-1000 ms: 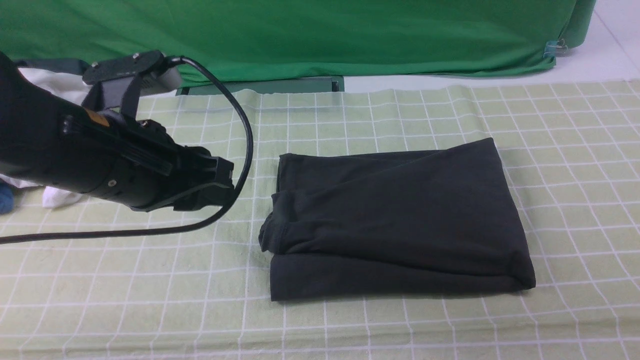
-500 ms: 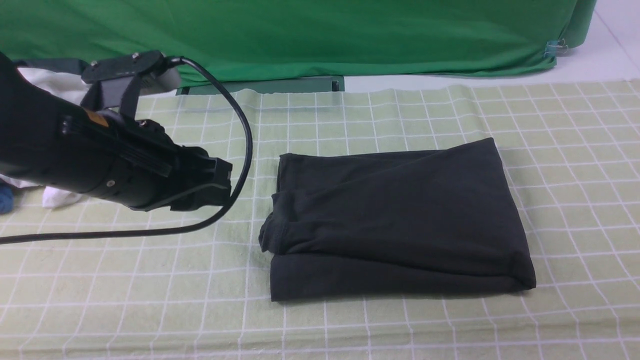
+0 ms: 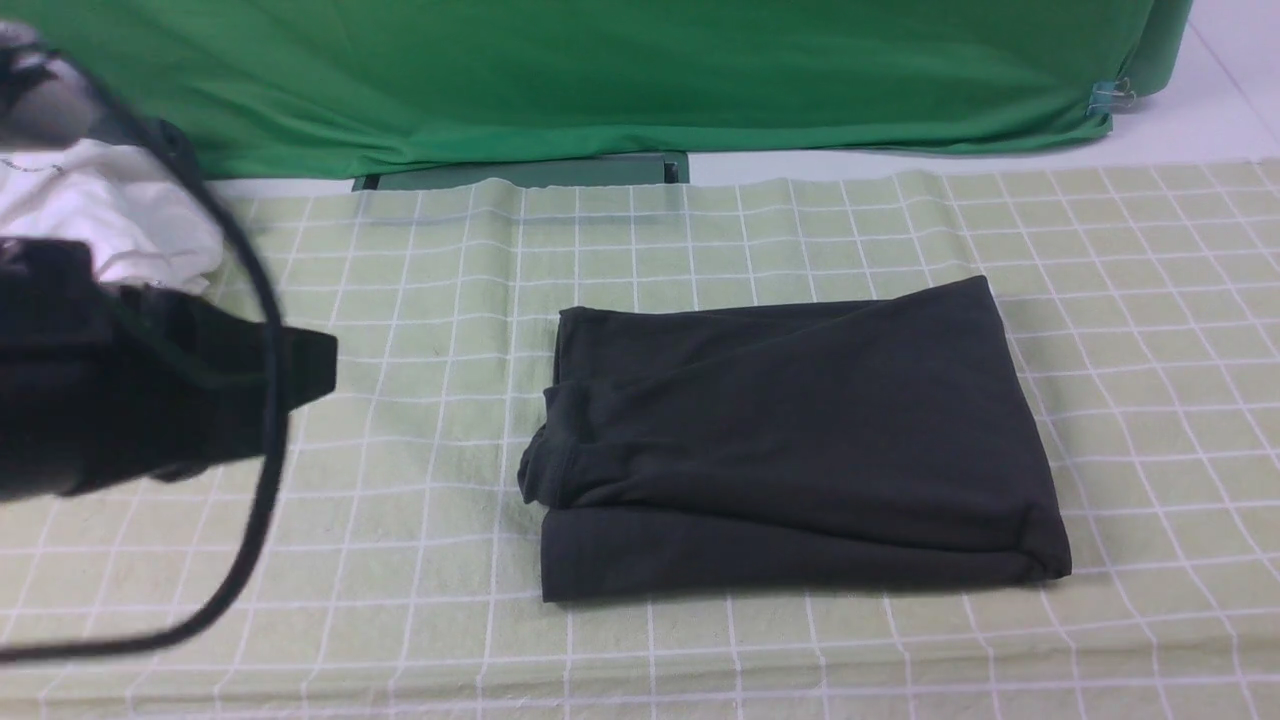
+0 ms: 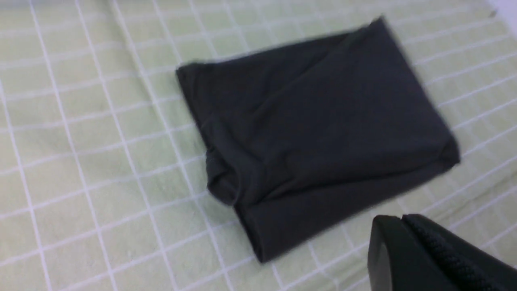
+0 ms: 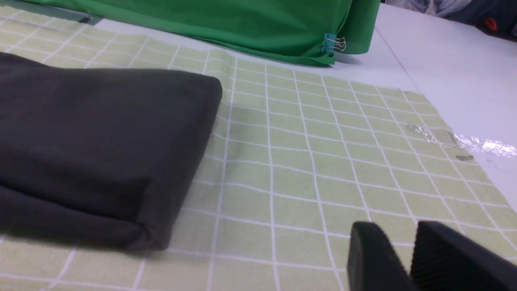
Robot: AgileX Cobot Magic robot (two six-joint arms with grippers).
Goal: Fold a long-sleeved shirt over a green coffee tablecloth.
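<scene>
Far left, the black left gripper [image 4: 402, 220] is clenched empty. Centre, the black soft long-sleeved shirt [image 3: 790, 440] lies folded into a layered rectangle on the pale yellow-green grid-checked tablecloth [image 3: 420, 560]. The right gripper [image 5: 410, 238] stands slightly parted, holding nothing.

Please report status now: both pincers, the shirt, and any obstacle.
Left pincer shut, empty. Right pincer slightly apart, empty, beside the long-sleeved shirt. Shirt folded on green coffee tablecloth. No obstacle near.
</scene>
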